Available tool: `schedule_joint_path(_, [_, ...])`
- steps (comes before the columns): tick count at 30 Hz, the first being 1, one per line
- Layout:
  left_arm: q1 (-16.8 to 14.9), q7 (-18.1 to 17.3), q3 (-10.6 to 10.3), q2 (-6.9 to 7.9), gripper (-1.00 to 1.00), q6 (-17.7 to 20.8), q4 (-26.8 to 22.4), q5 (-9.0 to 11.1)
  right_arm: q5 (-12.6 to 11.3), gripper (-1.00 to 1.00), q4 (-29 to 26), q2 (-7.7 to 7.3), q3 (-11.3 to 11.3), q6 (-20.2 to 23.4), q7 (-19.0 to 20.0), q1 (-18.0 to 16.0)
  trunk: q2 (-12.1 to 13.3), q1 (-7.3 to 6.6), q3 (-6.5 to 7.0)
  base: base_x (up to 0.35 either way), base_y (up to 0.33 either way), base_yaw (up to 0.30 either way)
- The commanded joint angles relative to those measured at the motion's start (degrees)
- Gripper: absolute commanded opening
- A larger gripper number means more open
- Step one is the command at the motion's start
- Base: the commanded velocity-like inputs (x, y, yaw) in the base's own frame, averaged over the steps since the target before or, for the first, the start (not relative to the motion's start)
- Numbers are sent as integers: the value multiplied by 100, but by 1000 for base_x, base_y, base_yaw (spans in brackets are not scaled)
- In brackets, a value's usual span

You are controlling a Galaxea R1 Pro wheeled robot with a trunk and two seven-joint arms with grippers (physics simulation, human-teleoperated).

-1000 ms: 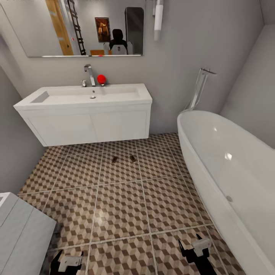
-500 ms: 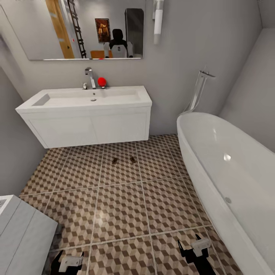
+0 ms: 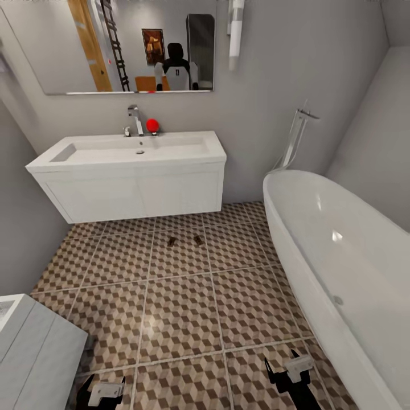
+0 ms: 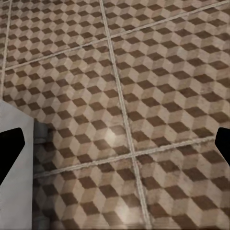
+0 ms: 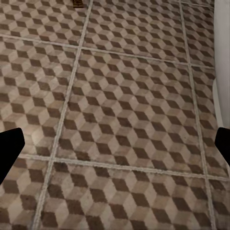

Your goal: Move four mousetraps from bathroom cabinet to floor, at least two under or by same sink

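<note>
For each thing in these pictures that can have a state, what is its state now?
Left mousetrap: lying on the floor in front of the sink.
Right mousetrap: lying on the floor beside it, apart.
Left end effector: open, empty.
Right end effector: open, empty.
Sink cabinet doors: closed.
Bathtub: empty.

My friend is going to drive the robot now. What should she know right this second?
Left gripper: open, empty, well above the bathroom floor.
Right gripper: open, empty, also well above the tiles.
Two mousetraps lie on the floor just in front of the sink, side by side but apart.
Done: those two are placed by the sink.
Left: fetch the other two mousetraps from the cabinet and set them on this same floor.
The bathtub stands close on the right side, so watch that arm.
</note>
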Motion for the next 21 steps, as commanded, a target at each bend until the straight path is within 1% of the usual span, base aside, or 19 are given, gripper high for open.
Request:
schedule_joint_path(1, [-8, -1, -50, -3, 100, -17, 18, 50, -26, 100, 2, 3, 48, -12, -19, -3, 39, -23, 15, 0, 0, 0])
schedule_joint_path(9, [-8, -1, -50, -42, 100, 7, 18, 50, -25, 100, 2, 8, 48, -9, -19, -3, 360, -199, 158, 0, 0, 0])
schedule_joint_path(21, [-8, -1, -50, -48, 100, 21, 21, 50, -25, 100, 2, 9, 48, -9, -19, -3, 841, -462, 374, 0, 0, 0])
